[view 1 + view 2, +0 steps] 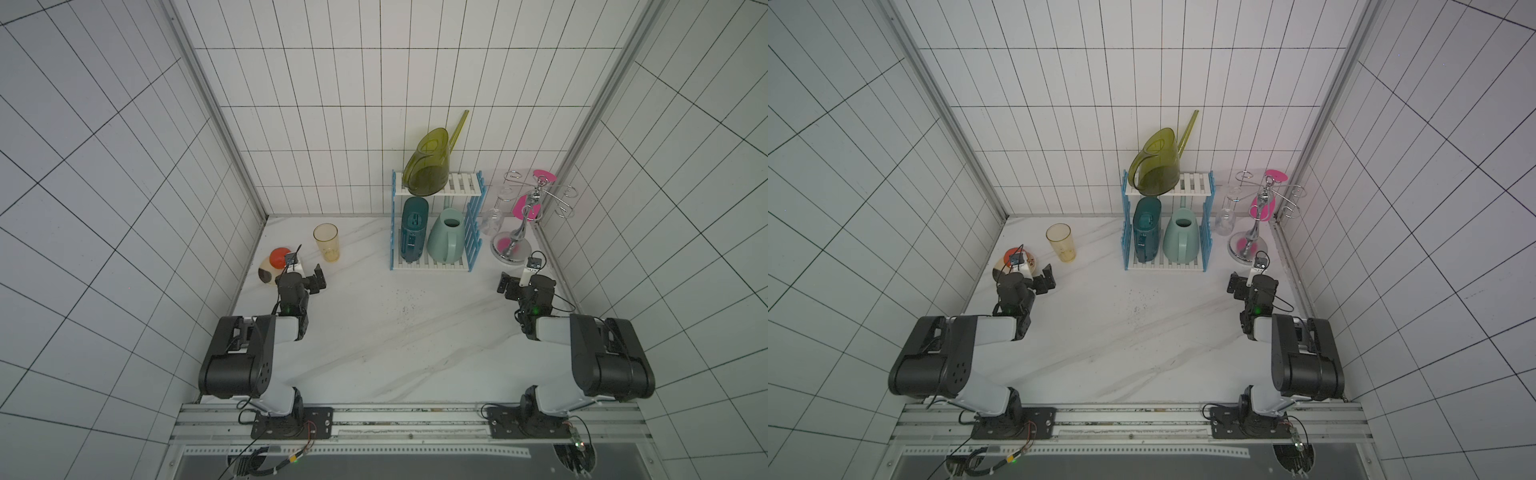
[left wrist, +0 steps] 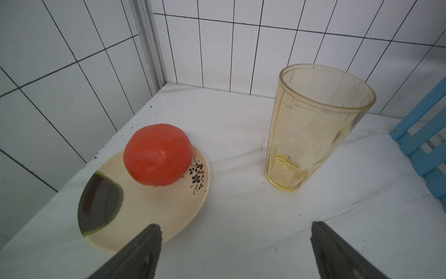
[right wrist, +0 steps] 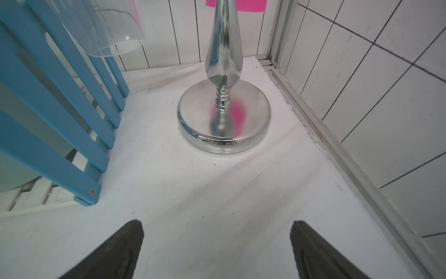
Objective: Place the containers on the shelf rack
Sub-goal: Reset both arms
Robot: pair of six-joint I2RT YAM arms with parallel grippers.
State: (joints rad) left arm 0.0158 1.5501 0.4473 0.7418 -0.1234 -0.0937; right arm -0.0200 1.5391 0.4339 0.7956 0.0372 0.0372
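- On the shelf rack (image 1: 463, 183), at the back of the worktop (image 1: 395, 340), all three watering cans are sitting.
- The olive-yellow can (image 1: 428, 166) is on the top shelf. Its long spout points up and back at the wall.
- The dark teal can (image 1: 414, 230) and the mint green can (image 1: 448, 239) stand side by side on the bottom shelf, with the teal one on my left.
- My left gripper (image 2: 235, 229) is spread wide and holds nothing. It looks at a yellow tumbler (image 2: 318, 125) and a bowl (image 2: 169, 217) with a red ball (image 2: 158, 154). Those are not my job.
- My right gripper (image 3: 217, 223) is spread wide and empty too. It faces the shiny cup stand (image 3: 224, 120), and the blue side of the rack is just beside it.
- The rack is ahead of both grippers and between them. My right gripper is the nearer one.
- The olive-yellow can seems to stick out past the front left edge of the top shelf. From above I can't be sure how much of its bottom is on the slats.
- I think the job is about done. If one more move is needed, it would be a soft push on that can, back and toward my right. The side that sticks out faces my left arm.
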